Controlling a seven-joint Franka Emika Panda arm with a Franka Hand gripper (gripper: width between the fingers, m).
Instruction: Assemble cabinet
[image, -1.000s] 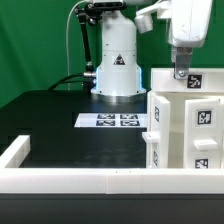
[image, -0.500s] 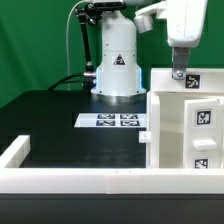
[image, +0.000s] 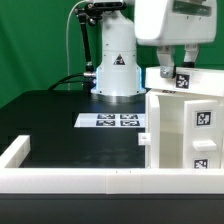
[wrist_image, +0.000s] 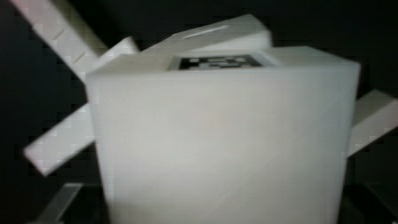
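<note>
While the arm hangs low over the cabinet at the exterior view's right, beside the marker board, you are mid-way through working the top part — seating or gripping it, by my reading. The gripper sits at the top edge; it is pinching, not spread. Next, check alignment before pressing — the wrist view shows white parts, a marker and the dark table close up.
</note>
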